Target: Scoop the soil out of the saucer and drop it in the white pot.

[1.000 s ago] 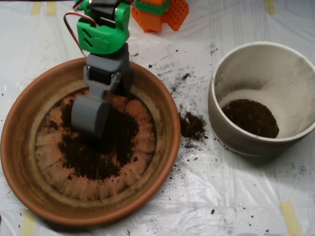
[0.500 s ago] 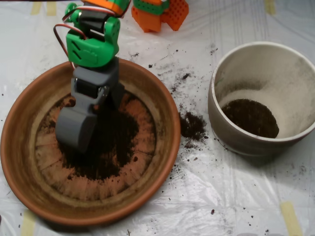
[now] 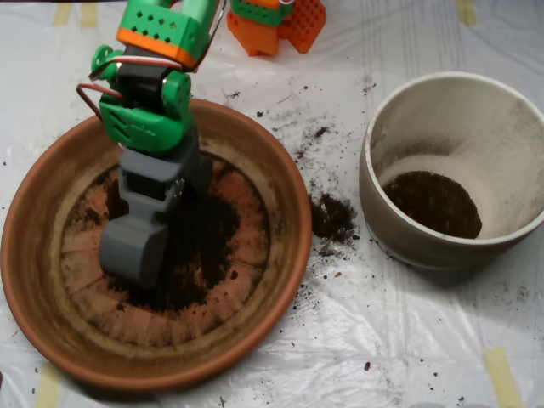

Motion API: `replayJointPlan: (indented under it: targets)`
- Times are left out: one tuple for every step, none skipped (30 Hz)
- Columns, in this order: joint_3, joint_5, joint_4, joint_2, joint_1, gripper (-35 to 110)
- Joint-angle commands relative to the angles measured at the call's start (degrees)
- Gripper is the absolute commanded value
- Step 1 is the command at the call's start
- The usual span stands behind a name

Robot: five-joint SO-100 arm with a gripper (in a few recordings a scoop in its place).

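Your pincer [image 3: 132, 251] sits low in the saucer [image 3: 272, 183]; it's spread wide. The soil [image 3: 208, 234] lies at its three o'clock, the white pot [image 3: 382, 221] farther that way.

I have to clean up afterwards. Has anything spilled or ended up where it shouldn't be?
Yes. A clump of soil lies on the plastic sheet between the saucer and the white pot, with specks scattered up the sheet behind it. The scoop sits over the saucer's soil.

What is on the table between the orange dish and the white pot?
In the overhead view, a small clump of spilled soil lies between the saucer and white pot.
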Motion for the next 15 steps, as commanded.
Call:
replayJointPlan:
  targets:
    - [-6.24,-0.62,3.87,-1.67,0.97,38]
    - [-6.50,-0.62,4.13,-1.93,1.14,36]
    - [-6.68,-0.79,4.22,-2.11,1.14,35]
    - [-6.68,-0.88,4.13,-2.11,1.32,34]
    - [-6.68,-1.14,4.04,-2.02,1.41,31]
    - [-6.68,-1.14,4.04,-2.02,1.67,28]
    - [-6.68,-1.14,3.87,-2.02,1.85,25]
    - [-6.68,-1.23,3.60,-1.85,2.11,23]
    - [-6.68,-1.32,3.34,-1.67,2.29,22]
    - [-6.68,-1.49,3.08,-1.58,2.46,21]
    - [-6.59,-1.67,2.64,-1.41,2.55,20]
    - [-6.42,-1.76,2.11,-1.14,2.72,20]
    - [-5.98,-2.02,1.14,-0.70,2.81,19]
    - [-5.27,-2.11,0.00,0.00,2.90,17]
    - [-4.48,-2.29,-1.14,0.88,2.90,15]
